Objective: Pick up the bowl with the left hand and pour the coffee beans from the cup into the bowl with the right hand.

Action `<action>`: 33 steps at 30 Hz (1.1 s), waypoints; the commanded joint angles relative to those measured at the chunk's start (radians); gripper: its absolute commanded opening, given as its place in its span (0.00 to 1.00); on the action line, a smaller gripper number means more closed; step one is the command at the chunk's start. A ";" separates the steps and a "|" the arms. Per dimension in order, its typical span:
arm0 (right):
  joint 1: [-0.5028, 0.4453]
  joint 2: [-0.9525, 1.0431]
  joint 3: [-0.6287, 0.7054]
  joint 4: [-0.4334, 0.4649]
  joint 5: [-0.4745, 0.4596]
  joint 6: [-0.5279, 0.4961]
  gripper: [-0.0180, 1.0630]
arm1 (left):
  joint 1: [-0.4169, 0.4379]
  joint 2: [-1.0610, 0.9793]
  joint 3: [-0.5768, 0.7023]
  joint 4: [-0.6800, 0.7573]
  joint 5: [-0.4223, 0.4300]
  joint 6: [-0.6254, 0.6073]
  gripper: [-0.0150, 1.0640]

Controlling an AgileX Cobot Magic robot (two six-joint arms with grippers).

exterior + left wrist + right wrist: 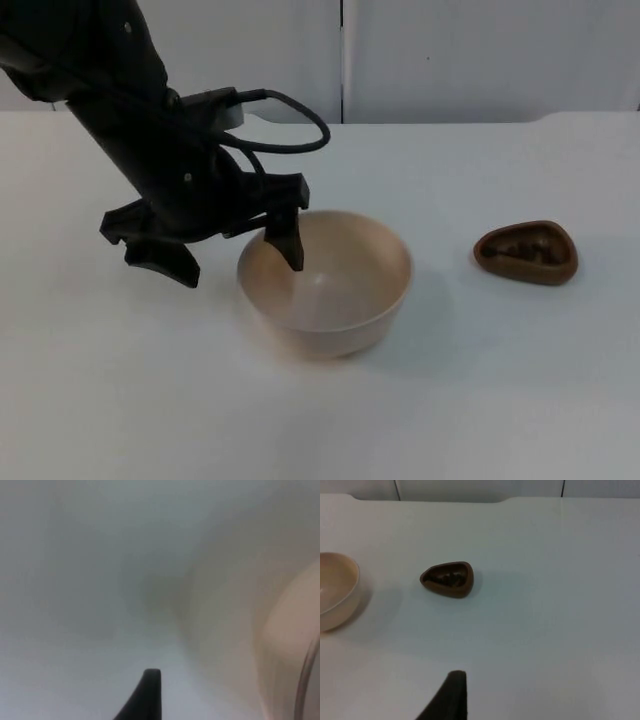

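A beige bowl (340, 290) stands empty on the white table (520, 400), near its middle. My left gripper (243, 272) is open and straddles the bowl's left rim, with one finger (290, 245) inside the bowl and the other (170, 262) outside on the table side. The left wrist view shows the bowl's outer wall (240, 605) close up and blurred. A small brown cup (526, 252) holding coffee beans sits to the right of the bowl. My right gripper (452, 700) waits off to the right, above the table, looking at the cup (448, 579) and the bowl (335, 590).
The grey partition wall (480, 60) closes off the far edge of the table. Bare table surface lies in front of the bowl and around the cup.
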 commanded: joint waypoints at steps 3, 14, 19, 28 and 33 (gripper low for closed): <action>-0.007 -0.002 0.007 -0.001 -0.006 -0.003 0.99 | 0.000 0.000 -0.007 -0.016 -0.007 0.000 0.87; -0.007 -0.002 0.007 -0.001 -0.006 -0.003 0.99 | 0.000 0.021 -0.007 0.096 -0.023 -0.107 0.87; -0.007 -0.002 0.007 -0.001 -0.006 -0.003 0.99 | 0.000 0.027 -0.007 0.096 -0.023 -0.107 0.86; -0.007 -0.002 0.007 -0.001 -0.006 -0.003 0.99 | 0.000 0.027 -0.007 0.102 -0.032 -0.107 0.64; -0.007 -0.002 0.007 -0.001 -0.006 -0.003 0.99 | 0.000 0.027 -0.007 0.102 -0.033 -0.107 0.42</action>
